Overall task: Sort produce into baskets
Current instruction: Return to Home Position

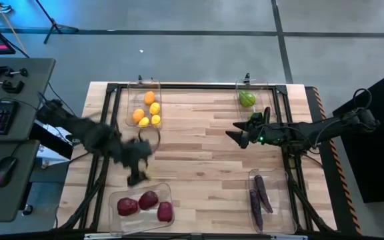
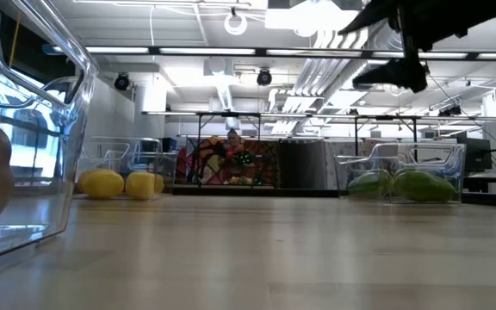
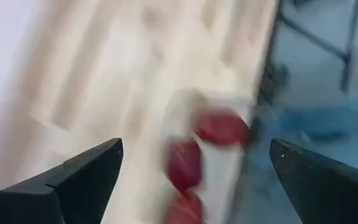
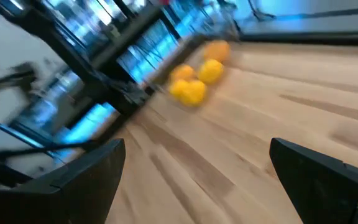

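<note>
Four corners of the wooden table (image 1: 199, 153), one kind of produce in each.

Top-left bin (image 1: 135, 93) holds the yellow and orange pieces (image 1: 149, 110); top-right bin (image 1: 260, 93) two green pieces (image 1: 247, 99); bottom-left bin (image 1: 119, 195) three dark red lumps (image 1: 148, 199); bottom-right bin (image 1: 280, 200) the long purple pieces (image 1: 259, 193). Left gripper (image 1: 137, 176) moves fast, high over the table beside the bottom-left bin, fingers spread wide with nothing between them (its wrist view looks onto the red lumps). Right gripper (image 1: 236, 137) hovers over bare wood between the two right bins, a little inward, likewise spread and empty.
</note>
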